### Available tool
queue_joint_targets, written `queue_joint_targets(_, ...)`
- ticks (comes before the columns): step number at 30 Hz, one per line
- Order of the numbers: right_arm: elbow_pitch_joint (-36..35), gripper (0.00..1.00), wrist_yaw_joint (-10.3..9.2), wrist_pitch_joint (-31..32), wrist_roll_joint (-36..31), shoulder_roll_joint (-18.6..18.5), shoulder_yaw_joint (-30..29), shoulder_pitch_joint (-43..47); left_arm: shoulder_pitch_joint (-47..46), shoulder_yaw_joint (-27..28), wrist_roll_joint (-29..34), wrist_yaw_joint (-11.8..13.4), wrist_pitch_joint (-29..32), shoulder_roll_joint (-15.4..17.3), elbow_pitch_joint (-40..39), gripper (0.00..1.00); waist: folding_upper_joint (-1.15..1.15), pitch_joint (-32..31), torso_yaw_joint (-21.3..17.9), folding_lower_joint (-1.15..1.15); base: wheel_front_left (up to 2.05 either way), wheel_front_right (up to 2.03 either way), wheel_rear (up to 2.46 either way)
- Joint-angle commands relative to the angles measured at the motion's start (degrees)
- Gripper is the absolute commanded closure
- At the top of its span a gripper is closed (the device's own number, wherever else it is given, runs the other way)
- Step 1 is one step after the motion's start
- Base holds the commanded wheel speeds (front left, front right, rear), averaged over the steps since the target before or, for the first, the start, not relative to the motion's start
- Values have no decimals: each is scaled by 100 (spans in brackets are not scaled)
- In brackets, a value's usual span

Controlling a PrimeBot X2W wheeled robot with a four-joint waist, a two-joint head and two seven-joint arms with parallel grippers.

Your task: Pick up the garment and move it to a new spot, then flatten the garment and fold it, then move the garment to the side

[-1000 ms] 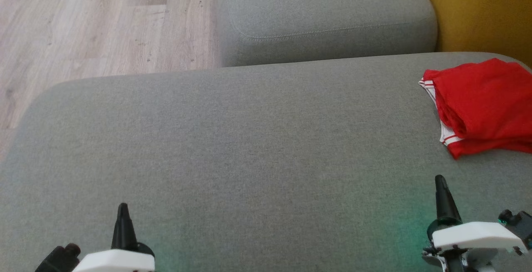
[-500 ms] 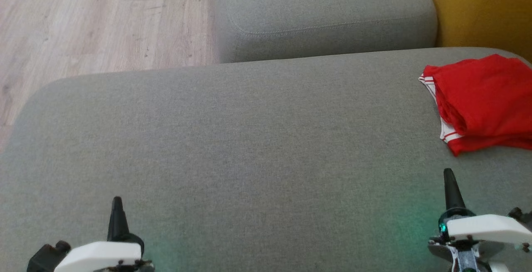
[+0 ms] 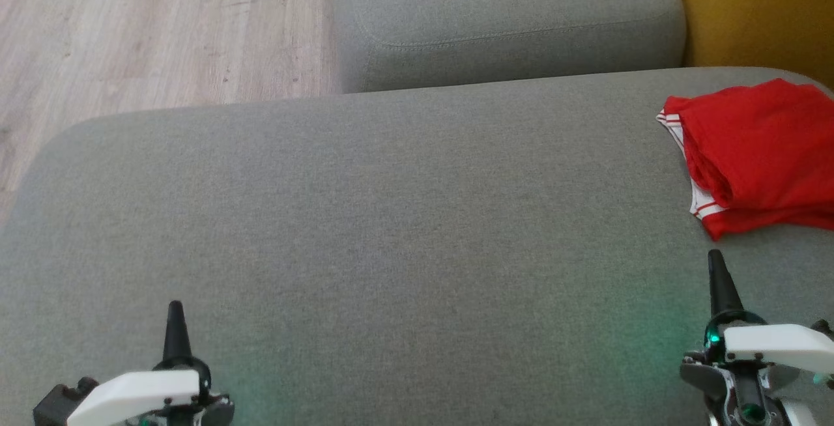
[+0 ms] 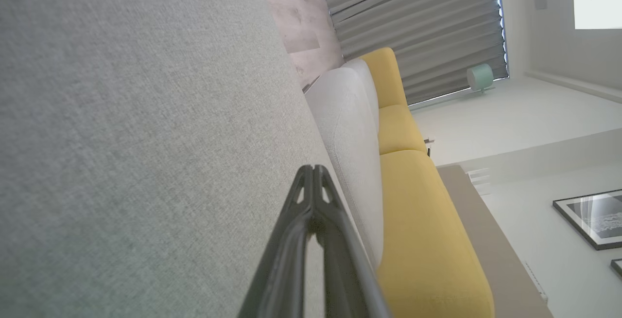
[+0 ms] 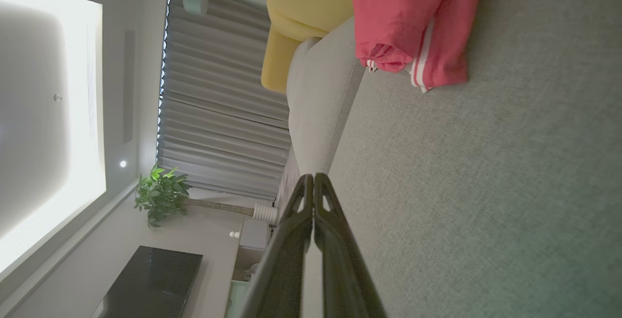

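A folded red garment with white striped trim lies at the far right of the grey sofa cushion; the right wrist view has the garment at its top. My right gripper hovers a short way below the garment, apart from it, shut and empty; its tips meet. Over the cushion's near left, my left gripper is shut with nothing in it, its tips pressed together.
A second grey cushion sits behind the main one. Wooden floor lies at the upper left, beyond the cushion's rounded edge. A yellow sofa part rises at the upper right, close behind the garment.
The head camera has shifted slightly. My left gripper has slid slightly higher and leftward in the view. My right gripper has crept up and right, nearer the garment, which stays put.
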Motion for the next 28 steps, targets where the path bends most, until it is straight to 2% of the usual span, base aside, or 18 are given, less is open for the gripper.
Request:
queue_joint_targets(1,-228,100,-3,62,157,-3,42,-322,-378,192,-159,-62,30,69,-150,100,0,6,-2,0,0,0,0)
queue_joint_targets(25,-283,100,-4,469,1675,35,-298,-546,-693,520,-1815,-273,444,59,-98,100,0,140,-40,0,0,0,0)
queue_joint_targets(28,-283,100,-4,473,1676,38,-302,-546,-694,526,-1815,-274,449,55,-98,100,0,140,-41,0,0,0,0)
